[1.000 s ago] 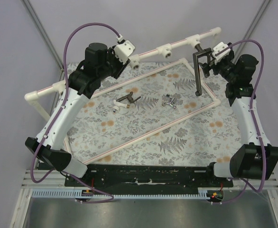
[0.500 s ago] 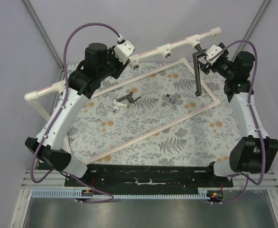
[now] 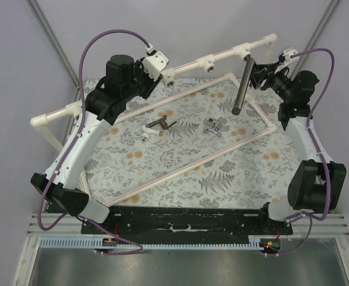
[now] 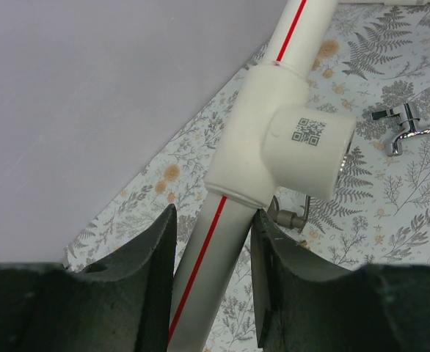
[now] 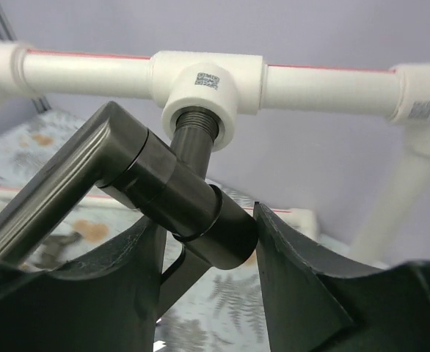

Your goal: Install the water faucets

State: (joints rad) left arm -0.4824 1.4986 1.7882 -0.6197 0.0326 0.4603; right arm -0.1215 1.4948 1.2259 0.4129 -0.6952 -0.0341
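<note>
The white-shelled left arm [image 3: 79,143] and right arm [image 3: 311,146] carry bulky black joint housings [image 3: 120,67], looping purple cables [image 3: 86,50], white wrist camera blocks [image 3: 156,61] and broad matte-black curved fingers [image 4: 149,286].

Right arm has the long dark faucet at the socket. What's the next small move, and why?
Probably rotate the right gripper to screw the dark faucet deeper: its threads show outside the socket, so it looks only partly seated. The left gripper is around the pipe frame, seemingly bracing it.

short faucet [image 3: 158,126] left of cross-handled faucet [image 3: 214,127], on table [image 3: 234,173]
</note>
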